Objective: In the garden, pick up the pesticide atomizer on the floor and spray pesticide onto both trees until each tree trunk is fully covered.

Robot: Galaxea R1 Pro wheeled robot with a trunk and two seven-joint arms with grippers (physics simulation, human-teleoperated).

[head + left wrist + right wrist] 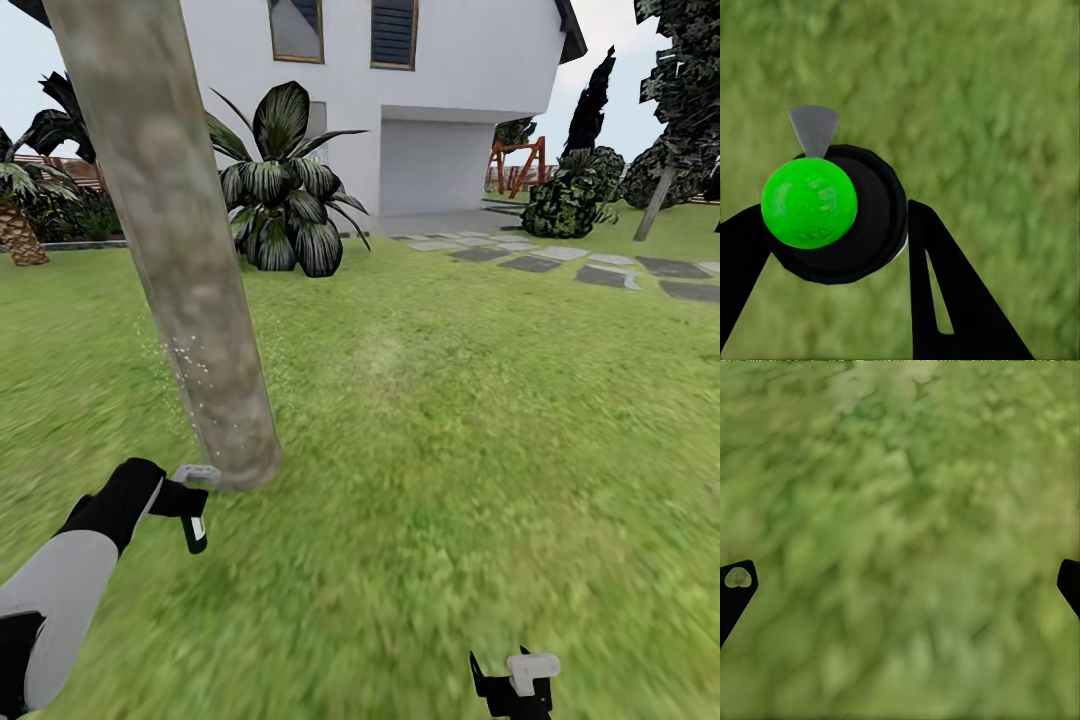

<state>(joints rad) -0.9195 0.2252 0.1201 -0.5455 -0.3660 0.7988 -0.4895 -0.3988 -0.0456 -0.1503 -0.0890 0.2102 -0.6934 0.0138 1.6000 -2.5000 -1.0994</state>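
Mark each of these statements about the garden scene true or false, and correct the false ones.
1. The left end effector holds the pesticide atomizer near the base of the tree trunk. True.
2. The right end effector is shut on a second bottle. False: its fingers stand wide apart over bare lawn, holding nothing.
3. Whitish pesticide specks show on the lower trunk. True.
4. The trunk stands on stone paving. False: it rises out of the lawn; the paving slabs lie far off near the house.
5. In the left wrist view the atomizer's bottom end looks bright green. True.
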